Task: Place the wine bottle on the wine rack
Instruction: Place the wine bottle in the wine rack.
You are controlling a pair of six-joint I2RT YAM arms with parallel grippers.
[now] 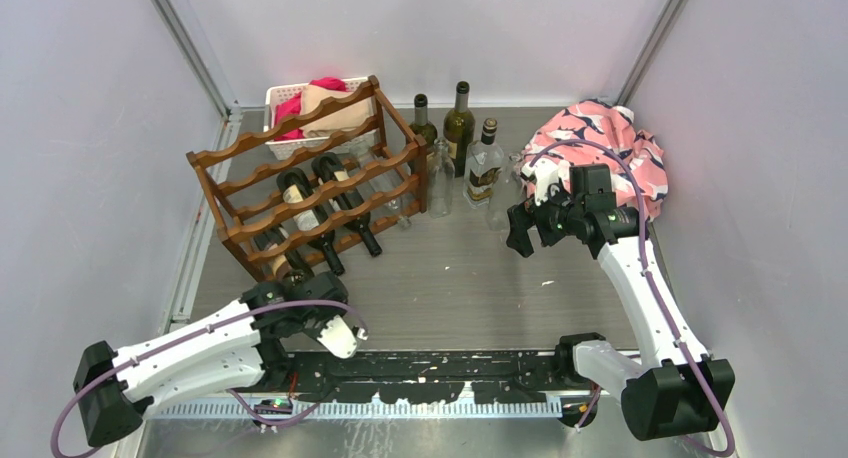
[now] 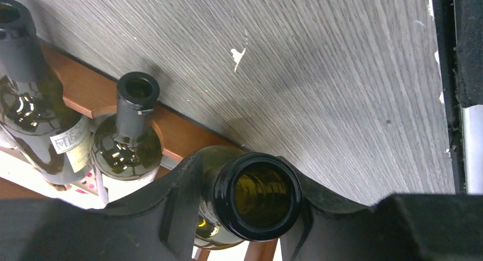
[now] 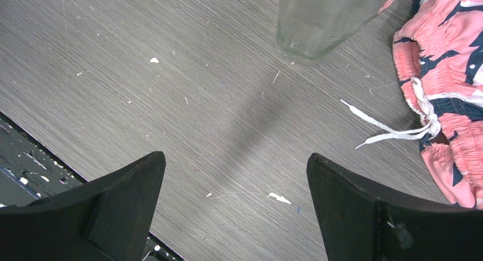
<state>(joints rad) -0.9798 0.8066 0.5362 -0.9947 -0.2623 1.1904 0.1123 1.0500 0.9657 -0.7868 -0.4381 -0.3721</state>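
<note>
The dark reddish-brown wine rack (image 1: 300, 173) stands at the left of the table, with two dark bottles (image 1: 335, 203) lying in its bottom tier. My left gripper (image 1: 292, 280) is at the rack's near lower corner. In the left wrist view it (image 2: 250, 184) is opening around the neck of a green wine bottle (image 2: 259, 195), just behind the open mouth. The bottle's body lies in the bottom tier beside two other bottles (image 2: 130, 137), above the wooden rail (image 2: 80, 93). My right gripper (image 1: 520, 230) is open and empty above the bare table (image 3: 236, 158).
Several bottles stand right of the rack: two dark ones (image 1: 458, 120), a labelled clear one (image 1: 485, 166) and clear glass ones (image 1: 440, 183), one (image 3: 324, 19) just ahead of my right gripper. Pink patterned shorts (image 1: 600, 143) lie at the back right. A white basket (image 1: 285, 98) is behind the rack.
</note>
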